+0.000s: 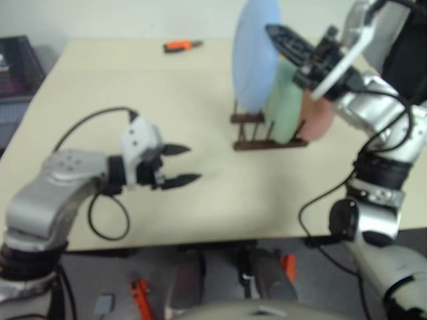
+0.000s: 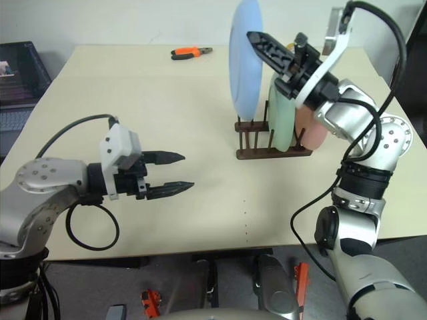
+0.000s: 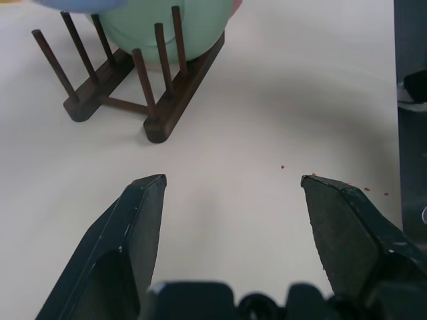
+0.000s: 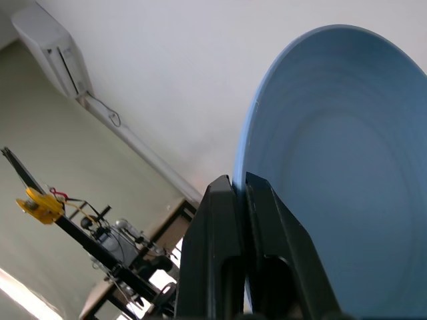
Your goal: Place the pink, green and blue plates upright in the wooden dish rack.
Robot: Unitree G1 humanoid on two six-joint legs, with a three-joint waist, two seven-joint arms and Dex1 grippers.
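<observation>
The wooden dish rack (image 2: pixel 267 152) stands on the beige table, right of centre. A green plate (image 2: pixel 280 123) and a pink plate (image 2: pixel 312 130) stand upright between its pegs, the pink one at the right end. My right gripper (image 2: pixel 257 37) is shut on the rim of the blue plate (image 2: pixel 243 60). It holds that plate upright over the rack's left end, lower edge down among the peg tops. I cannot tell whether it rests on the rails. My left gripper (image 2: pixel 183 172) hovers open and empty over the table, left of the rack (image 3: pixel 160 100).
Orange-handled pliers (image 2: pixel 190 51) lie near the table's far edge. A dark laptop (image 2: pixel 20 73) sits beyond the table's left side. Orange tools (image 2: pixel 301 280) lie on the floor below the near edge. Bare tabletop (image 2: pixel 200 120) spreads between my left gripper and the rack.
</observation>
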